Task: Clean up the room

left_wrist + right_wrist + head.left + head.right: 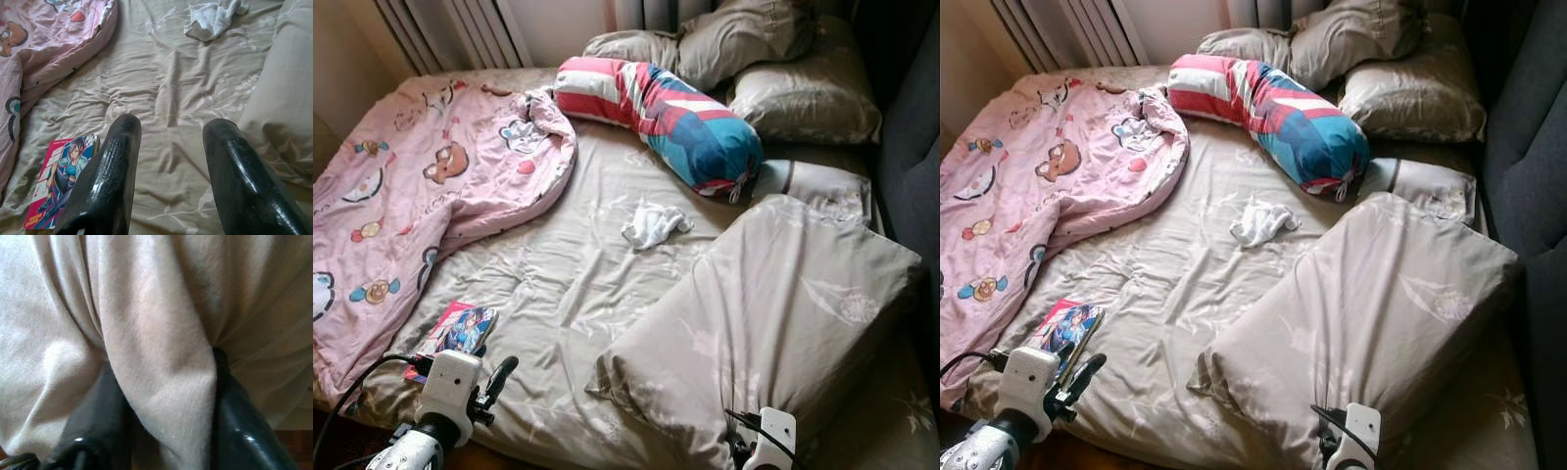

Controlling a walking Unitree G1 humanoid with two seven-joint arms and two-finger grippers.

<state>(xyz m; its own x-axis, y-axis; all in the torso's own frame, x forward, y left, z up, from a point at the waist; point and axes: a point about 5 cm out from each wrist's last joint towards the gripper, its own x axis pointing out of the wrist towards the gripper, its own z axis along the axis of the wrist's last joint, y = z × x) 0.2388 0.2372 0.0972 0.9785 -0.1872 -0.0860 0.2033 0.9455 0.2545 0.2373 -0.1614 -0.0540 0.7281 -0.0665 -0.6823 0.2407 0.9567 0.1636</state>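
Note:
A big beige pillow [773, 304] lies askew on the near right of the bed [558, 284]. My right gripper [165, 363] is at its near edge, shut on a fold of the pillow's fabric [156, 333] that fills the gap between the fingers. My left gripper [168, 125] hovers open over the sheet at the bed's near left corner, holding nothing. Just left of it lies a comic book [458, 333]. A crumpled white cloth [654, 225] sits mid-bed. A rumpled pink cartoon blanket [411, 196] covers the left side.
A striped red, white and blue bolster [656, 108] lies across the head of the bed, with beige pillows [803, 93] behind it and a small one [822, 186] beside it. A dark upholstered panel [911, 147] bounds the right side. Floor shows at the near left corner [333, 431].

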